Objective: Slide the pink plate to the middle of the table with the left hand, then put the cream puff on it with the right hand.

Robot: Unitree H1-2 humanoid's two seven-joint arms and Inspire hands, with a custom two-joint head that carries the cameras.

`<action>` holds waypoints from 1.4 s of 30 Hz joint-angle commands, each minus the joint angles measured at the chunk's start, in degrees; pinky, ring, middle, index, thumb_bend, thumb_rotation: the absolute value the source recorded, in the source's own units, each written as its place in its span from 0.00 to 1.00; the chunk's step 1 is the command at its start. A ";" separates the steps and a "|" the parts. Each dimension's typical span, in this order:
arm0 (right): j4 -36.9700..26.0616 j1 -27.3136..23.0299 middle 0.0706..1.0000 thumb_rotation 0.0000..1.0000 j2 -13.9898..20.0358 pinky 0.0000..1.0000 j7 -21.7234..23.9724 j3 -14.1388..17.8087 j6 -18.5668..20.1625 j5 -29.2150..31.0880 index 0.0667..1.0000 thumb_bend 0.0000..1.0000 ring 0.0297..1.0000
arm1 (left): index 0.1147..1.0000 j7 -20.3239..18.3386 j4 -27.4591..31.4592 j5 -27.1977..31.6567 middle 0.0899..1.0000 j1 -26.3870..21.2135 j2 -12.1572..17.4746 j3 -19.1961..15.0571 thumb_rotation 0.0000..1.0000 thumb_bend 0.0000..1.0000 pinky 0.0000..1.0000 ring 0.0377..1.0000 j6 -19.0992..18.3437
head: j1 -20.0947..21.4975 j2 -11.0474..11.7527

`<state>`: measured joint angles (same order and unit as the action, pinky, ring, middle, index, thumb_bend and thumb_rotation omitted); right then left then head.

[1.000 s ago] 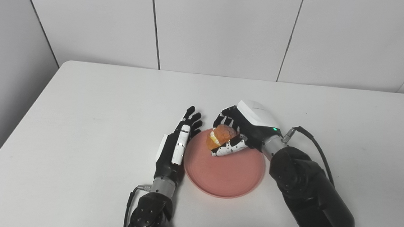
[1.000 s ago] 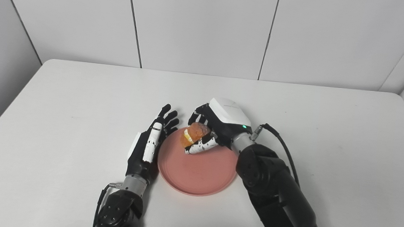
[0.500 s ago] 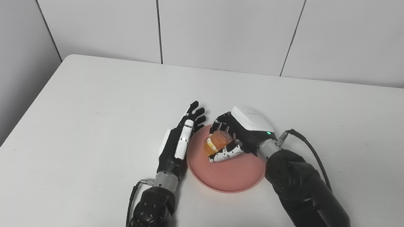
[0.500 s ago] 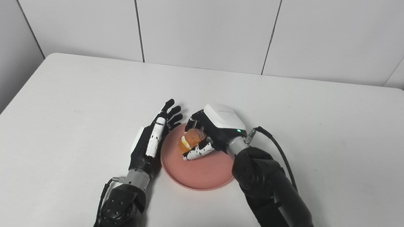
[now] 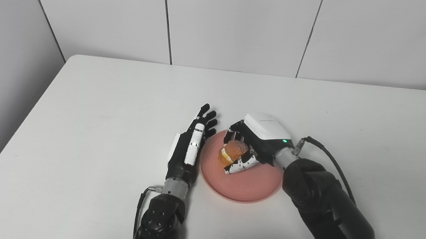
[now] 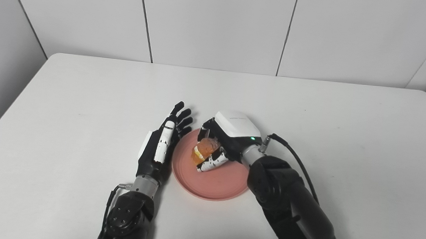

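Note:
The pink plate (image 5: 248, 183) lies flat near the middle of the white table. My right hand (image 5: 252, 145) hovers low over the plate's far half, shut on the cream puff (image 5: 232, 152), an orange-brown pastry with a pale filling band. Whether the puff touches the plate cannot be told. My left hand (image 5: 191, 148) stands on edge against the plate's left rim, open, fingers straight and pointing away from me. In the right eye view the same puff (image 6: 203, 149) sits between the thumb and fingers of the right hand (image 6: 228, 139).
The white table (image 5: 104, 99) stretches wide on all sides of the plate. Grey wall panels stand behind its far edge. A black cable (image 5: 328, 155) loops off my right wrist.
The camera tilted, shifting the whole scene upward. My right hand has lowered the cream puff toward the plate and a little toward me. The left hand stays beside the rim.

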<state>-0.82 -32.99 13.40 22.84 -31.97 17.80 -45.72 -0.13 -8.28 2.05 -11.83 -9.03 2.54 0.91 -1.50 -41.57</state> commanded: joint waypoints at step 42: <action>-17.72 0.73 0.89 0.72 2.67 0.60 8.80 12.64 -1.01 -1.95 0.98 0.90 0.76 | 0.91 -1.07 -1.29 1.91 0.92 1.82 1.09 -1.18 1.00 0.37 0.91 0.92 -3.91 | 2.97 0.30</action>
<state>-16.77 -31.55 15.84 34.37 -21.35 17.81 -49.33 -1.51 -7.45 4.02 -11.81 -8.66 1.71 -0.56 1.49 -41.22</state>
